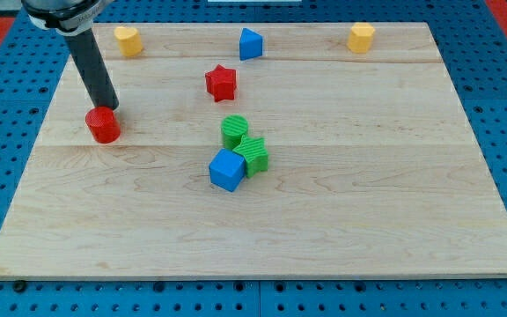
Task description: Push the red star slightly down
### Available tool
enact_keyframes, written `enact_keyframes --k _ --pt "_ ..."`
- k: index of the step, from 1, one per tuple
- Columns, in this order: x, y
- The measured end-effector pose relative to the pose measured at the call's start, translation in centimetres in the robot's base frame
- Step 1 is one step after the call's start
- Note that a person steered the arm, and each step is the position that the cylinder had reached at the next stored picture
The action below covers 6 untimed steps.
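The red star [221, 83] lies on the wooden board [368, 194], above the view's middle. My tip [108, 106] is far to the star's left, at the top edge of a red cylinder [103, 125] and touching or almost touching it. The rod slants up to the view's top left.
A green cylinder [234, 130], a green star-like block [253, 153] and a blue cube [227, 170] cluster below the red star. A blue wedge-like block [250, 43] sits above it. Yellow blocks lie at the top left [128, 40] and top right [361, 37].
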<state>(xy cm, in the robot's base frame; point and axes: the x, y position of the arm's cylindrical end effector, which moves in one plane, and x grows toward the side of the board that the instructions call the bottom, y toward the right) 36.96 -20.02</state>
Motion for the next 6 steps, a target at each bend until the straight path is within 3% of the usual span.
enact_keyframes --k 1,5,6 --pt "-0.4 3.0" --pt "-5.5 2.9" --pt "-5.5 8.4"
